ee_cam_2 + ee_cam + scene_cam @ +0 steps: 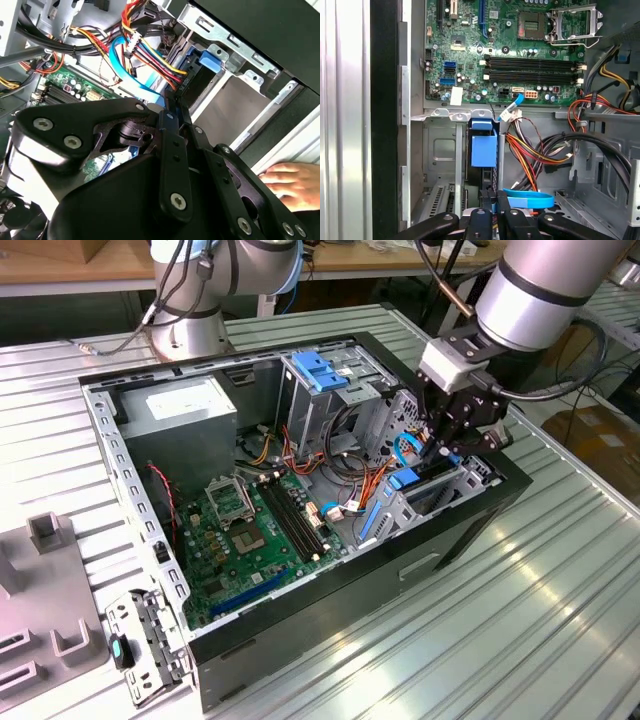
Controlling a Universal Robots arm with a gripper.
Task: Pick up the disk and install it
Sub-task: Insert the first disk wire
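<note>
The disk (404,479) stands on edge in the metal drive bay (455,485) at the front corner of the open computer case (470,530), on the exterior view's right. Its blue carrier frame shows in both wrist views, and the disk (484,146) appears edge-on between the bay's walls. My gripper (441,450) reaches down into that bay from above. In the first wrist view the gripper (493,201) has its black fingers (482,216) close together on the disk's thin edge. In the second wrist view the gripper (172,103) meets the disk (211,58) just behind its blue tab.
Bundled cables (350,475) and a blue ribbon cable (527,199) crowd the bay. The case also holds a motherboard (250,530), a grey box with a white sticker (185,410) and a blue-topped cage (320,370). A hand (292,181) rests outside the case. A second robot base (190,330) stands behind.
</note>
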